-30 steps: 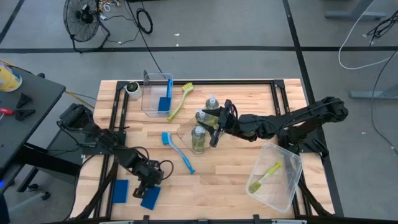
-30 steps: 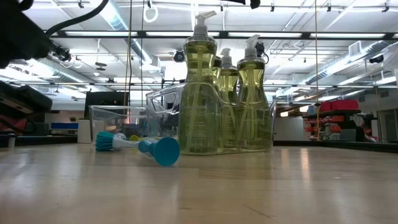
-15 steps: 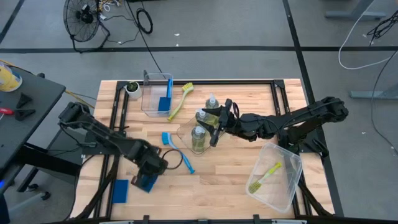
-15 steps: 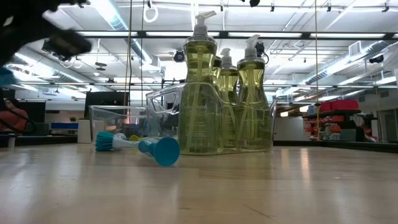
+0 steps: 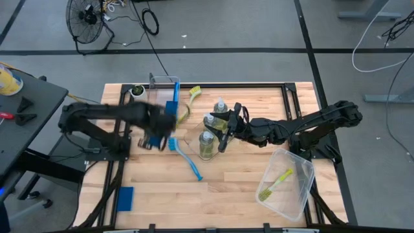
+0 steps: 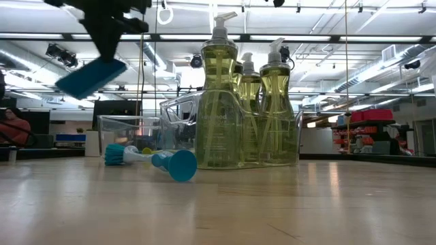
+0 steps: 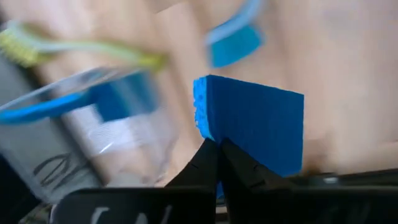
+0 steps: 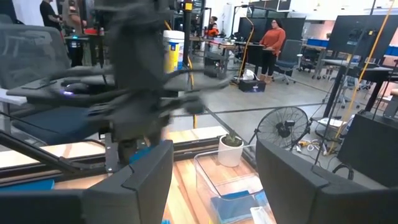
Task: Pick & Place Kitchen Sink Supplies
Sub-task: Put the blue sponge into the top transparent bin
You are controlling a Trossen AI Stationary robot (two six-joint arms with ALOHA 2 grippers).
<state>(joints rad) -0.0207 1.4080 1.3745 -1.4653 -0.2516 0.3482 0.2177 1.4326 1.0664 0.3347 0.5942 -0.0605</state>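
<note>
Left gripper [image 5: 154, 134], pinched shut on a blue sponge [image 7: 255, 124], is left of centre; the bin [image 5: 162, 97] lies just above it. Right gripper [image 5: 228, 129], open and empty, waits beside the bottles [image 5: 207, 142].

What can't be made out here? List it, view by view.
- High view: the left hand and the blue sponge it holds are smeared by motion.
- Low view: the fourth bottle is not separable behind the front bottles.
- Right wrist view: the right hand shows; the left arm is blurred.
</note>
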